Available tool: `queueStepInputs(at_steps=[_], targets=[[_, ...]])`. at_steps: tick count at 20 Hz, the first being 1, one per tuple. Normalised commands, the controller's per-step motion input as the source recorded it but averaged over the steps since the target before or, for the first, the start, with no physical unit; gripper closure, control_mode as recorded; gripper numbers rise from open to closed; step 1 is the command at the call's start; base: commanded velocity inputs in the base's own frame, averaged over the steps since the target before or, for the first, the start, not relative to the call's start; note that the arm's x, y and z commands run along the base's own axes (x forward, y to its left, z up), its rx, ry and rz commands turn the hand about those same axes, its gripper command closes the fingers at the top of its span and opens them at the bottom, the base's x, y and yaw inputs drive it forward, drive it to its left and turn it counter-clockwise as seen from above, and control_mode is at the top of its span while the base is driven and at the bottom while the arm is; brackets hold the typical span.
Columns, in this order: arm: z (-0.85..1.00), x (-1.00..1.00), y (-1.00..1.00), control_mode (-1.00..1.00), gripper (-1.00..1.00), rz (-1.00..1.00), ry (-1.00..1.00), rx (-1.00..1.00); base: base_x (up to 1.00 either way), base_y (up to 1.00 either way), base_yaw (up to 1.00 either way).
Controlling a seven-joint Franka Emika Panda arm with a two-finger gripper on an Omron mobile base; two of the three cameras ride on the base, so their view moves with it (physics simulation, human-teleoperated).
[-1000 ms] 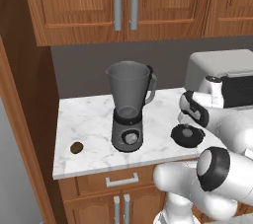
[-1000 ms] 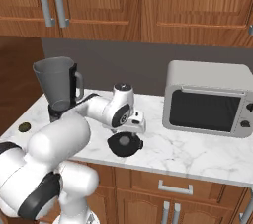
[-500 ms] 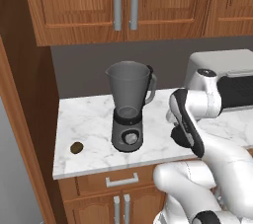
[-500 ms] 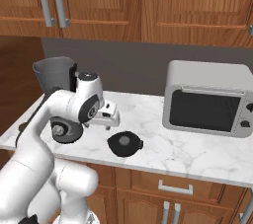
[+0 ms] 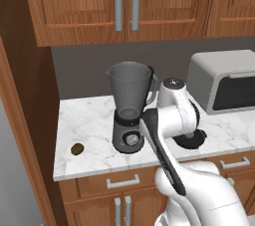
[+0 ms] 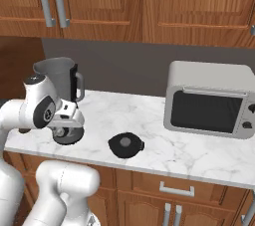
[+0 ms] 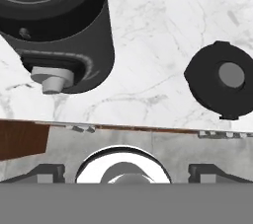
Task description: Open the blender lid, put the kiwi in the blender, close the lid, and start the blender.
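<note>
In the last second I have swung my arm from the boxy grey toaster oven [image 6: 209,101] side across to the dark grey blender with its smoky translucent jar [image 5: 129,108], leaving the round dark grey lid [image 6: 126,144] lying on the marble counter [image 6: 164,145], so the jar stands open for loading. My two-finger gripper [image 6: 74,115] hangs just in front of the blender, and its fingers are parted. The small brown oval kiwi [image 5: 76,149] lies near the counter's far left edge, to the left of the blender, so I judge I can reach across in front of the jar.
</note>
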Motion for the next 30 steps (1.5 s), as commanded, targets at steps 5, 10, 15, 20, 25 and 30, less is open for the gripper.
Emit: queueStepInputs(at_steps=[5, 10, 15, 20, 25, 30], targets=[[0.0, 0.0, 1.0, -1.0, -1.0, 0.09, 0.0, -0.07, 0.0, 0.0, 0.0], [0.0, 0.0, 1.0, -1.0, -1.0, 0.14, 0.0, -0.07, 0.0, 0.0, 0.0], [0.0, 0.0, 0.94, -1.0, -1.0, 0.17, 0.0, -0.08, 0.0, 0.0, 0.0], [0.0, 0.11, 0.71, -1.0, -1.0, 0.17, 0.03, -0.08, 0.0, 0.0, 0.0], [-0.01, 0.43, 0.3, -1.0, -1.0, 0.12, 0.1, -0.03, 0.0, 0.0, 0.0], [-0.15, 0.47, 0.25, -1.0, -1.0, 0.04, 0.15, -0.01, 0.0, 0.0, 0.0]])
